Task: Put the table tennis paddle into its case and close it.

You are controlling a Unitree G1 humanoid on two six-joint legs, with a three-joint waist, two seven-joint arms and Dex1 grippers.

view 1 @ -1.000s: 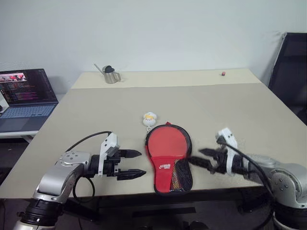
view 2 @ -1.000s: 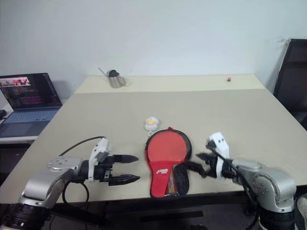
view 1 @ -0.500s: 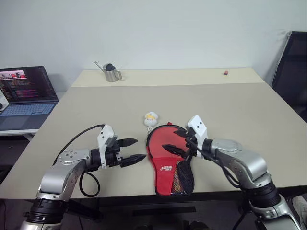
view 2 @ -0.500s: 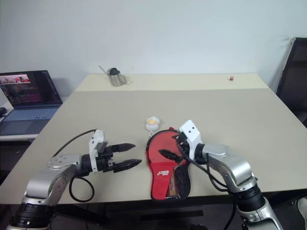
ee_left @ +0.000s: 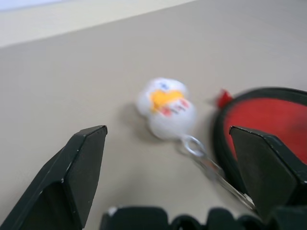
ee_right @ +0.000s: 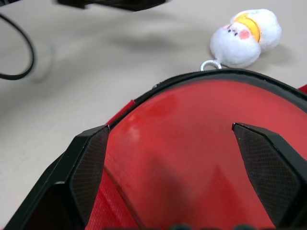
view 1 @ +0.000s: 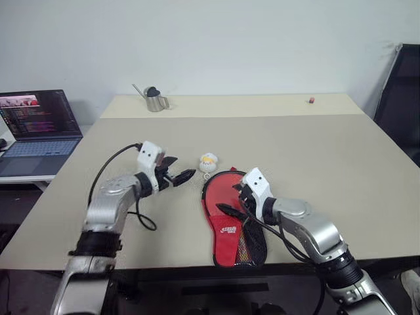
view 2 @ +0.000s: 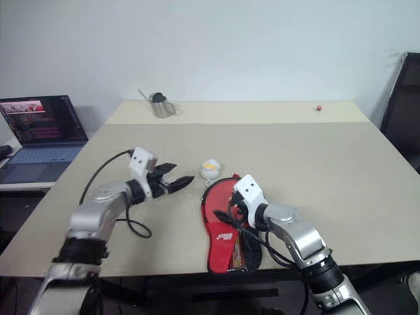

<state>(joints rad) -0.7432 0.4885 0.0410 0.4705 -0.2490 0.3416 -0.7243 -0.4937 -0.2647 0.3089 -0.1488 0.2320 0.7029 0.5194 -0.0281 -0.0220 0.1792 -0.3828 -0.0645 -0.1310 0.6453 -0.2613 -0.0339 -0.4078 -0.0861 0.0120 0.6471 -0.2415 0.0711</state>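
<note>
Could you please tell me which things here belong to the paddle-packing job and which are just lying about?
Job: red-faced table tennis paddle; black-and-red fabric case; small white plush duck keyring.

Lying about: steel watering can; open laptop; tiny red object.

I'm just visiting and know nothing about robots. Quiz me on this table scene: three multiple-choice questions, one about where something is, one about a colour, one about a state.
1. Where is the small plush toy?
A. Just beyond the round end of the case
B. Beside the laptop
C. On the chair

2. What colour is the paddle's face?
A. Blue
B. Red
C. Green

3. How are the right gripper's fingers?
A. Shut on the toy
B. Shut on a cable
C. Open over the paddle

Answers:
1. A: the small plush toy lies on the table just past the case.
2. B: the paddle shows a red face.
3. C: the right gripper hangs spread over the red face.
</note>
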